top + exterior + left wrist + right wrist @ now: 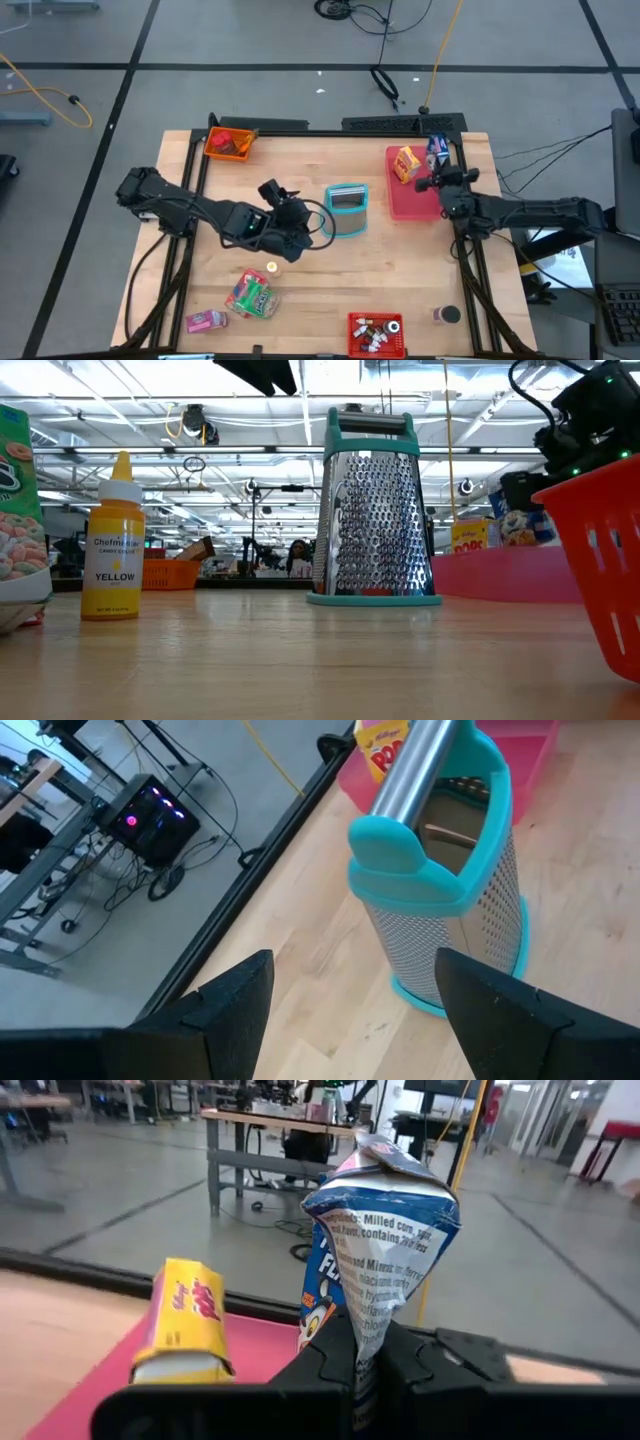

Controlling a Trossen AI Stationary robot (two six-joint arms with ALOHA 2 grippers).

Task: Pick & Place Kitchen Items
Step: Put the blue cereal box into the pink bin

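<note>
My right gripper [365,1380] is shut on a blue-and-white snack packet [375,1240], at the pink tray's right edge [437,150]. A yellow packet [404,164] lies on the pink tray [412,203] beside it. My left gripper [292,208] is open and hovers at mid-table, just left of the upright teal-framed grater [347,209], touching nothing. Near the front edge lie green packets [252,295], a pink packet [205,320], a small yellow bottle [272,267] standing on its base, and a dark-lidded canister [447,315]. My right gripper pinches the blue packet between its two fingers at one crumpled end [362,1342], coming level from the table's right side. The packet stands out beyond the fingers with its other, folded end [385,1165] free. Whether it touches the tray cannot be told.
An orange bin [230,143] sits at the far left corner. A red bin [377,335] holding small bottles stands at the near edge. The grater [440,900] stands right in front of my left fingers. Bare wood lies between the grater and the red bin.
</note>
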